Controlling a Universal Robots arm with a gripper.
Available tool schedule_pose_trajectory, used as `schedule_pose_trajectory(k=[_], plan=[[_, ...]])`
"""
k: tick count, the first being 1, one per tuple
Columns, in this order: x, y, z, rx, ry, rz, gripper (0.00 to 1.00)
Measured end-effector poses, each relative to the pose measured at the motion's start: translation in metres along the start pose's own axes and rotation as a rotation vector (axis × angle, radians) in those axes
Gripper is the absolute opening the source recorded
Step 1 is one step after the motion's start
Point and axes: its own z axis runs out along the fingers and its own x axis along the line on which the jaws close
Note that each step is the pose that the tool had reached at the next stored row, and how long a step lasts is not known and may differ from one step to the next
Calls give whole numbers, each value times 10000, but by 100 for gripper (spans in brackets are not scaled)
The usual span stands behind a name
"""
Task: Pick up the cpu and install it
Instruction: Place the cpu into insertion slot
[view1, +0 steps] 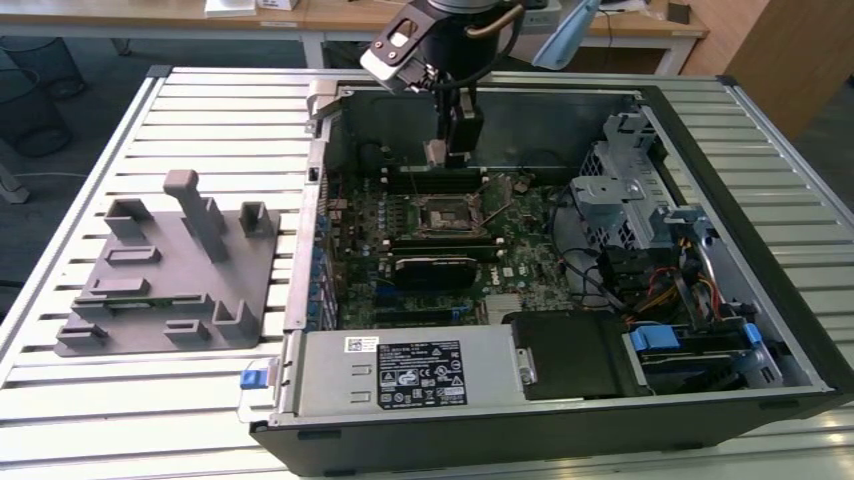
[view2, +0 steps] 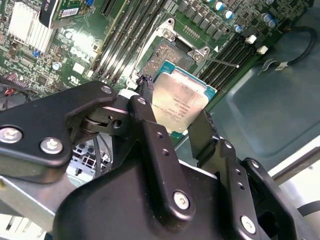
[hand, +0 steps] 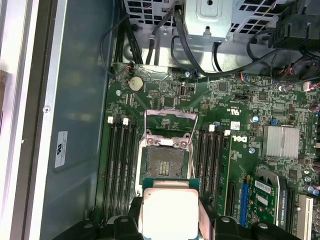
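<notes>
silvery-grey cpu (view2: 179, 102) edged in teal, black fingers (view2: 155, 145), green motherboard (hand: 220, 105), grey fixture tray (view1: 147, 300), pale ribbed table (view1: 200, 110).

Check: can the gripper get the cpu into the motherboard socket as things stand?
Probably yes: the gripper holds the cpu near the socket, whose retention frame stands open, and nothing lies over its contacts.

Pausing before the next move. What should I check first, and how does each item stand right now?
1. Chip clamped between the jaws: ok.
2. Socket open, its metal frame lifted: ok.
3. Socket bed free of loose objects: ok.
4. Chip level in the jaws: cannot tell.
5. Chip corner matched to socket corner: cannot tell.
6. Chip seated: not ok, it hangs above the board.
</notes>
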Motion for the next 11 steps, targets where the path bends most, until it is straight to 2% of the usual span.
schedule_pose_trajectory(k=[11], plan=[[0, -1, 36, 0, 1, 0, 53]])
